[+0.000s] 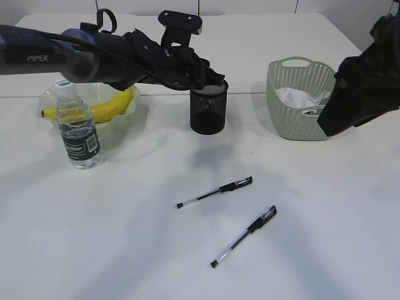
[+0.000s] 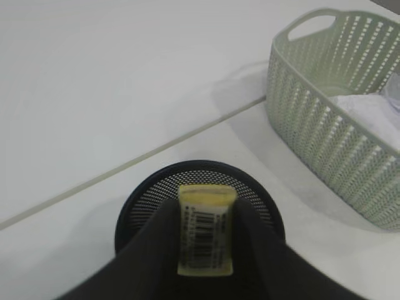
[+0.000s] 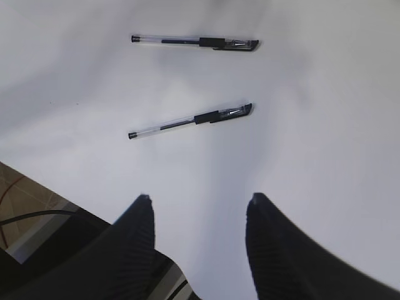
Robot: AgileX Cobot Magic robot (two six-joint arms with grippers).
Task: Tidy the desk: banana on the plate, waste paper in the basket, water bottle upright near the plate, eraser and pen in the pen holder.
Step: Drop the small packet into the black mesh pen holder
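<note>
**Eraser drop into the pen holder — pens next**

Step in hand: my left gripper (image 2: 203, 240) is clamped on the small pale yellow rectangular eraser (image 2: 205, 230), holding it directly above the mouth of the black wire-mesh cylindrical pen holder (image 2: 199, 187). The eraser is not in the cup yet; its barcode sticker faces the wrist camera.

Next move, as I judge it: part the fingers so the eraser falls inside the rim, then lift clear without knocking the cup. It looks centred over the opening, so no sideways correction seems needed.

My right gripper (image 3: 199, 206) is empty, its fingers spread, hanging over the plain white flat desk (image 1: 312, 237) to the right of the pen holder. Two clear-barrelled black-capped pens (image 1: 214, 192) (image 1: 244, 235) lie on the desk in front of the pen holder, apart from each other. They go in after the eraser.

Rest relative to the pen holder:
- Left: long curved yellow banana (image 1: 106, 107) already on the translucent pale green ruffled plate (image 1: 128, 115); small clear water bottle with white cap (image 1: 77, 125) upright just in front of the plate.
- Right: sage green perforated oval basket (image 1: 299, 100) with white crumpled paper (image 1: 299, 97) inside.

Writing: "PIPER" on my left arm (image 1: 37, 57). The bottle's dark green label has white lettering, too small to read. The barcode digits on the eraser are not legible.
</note>
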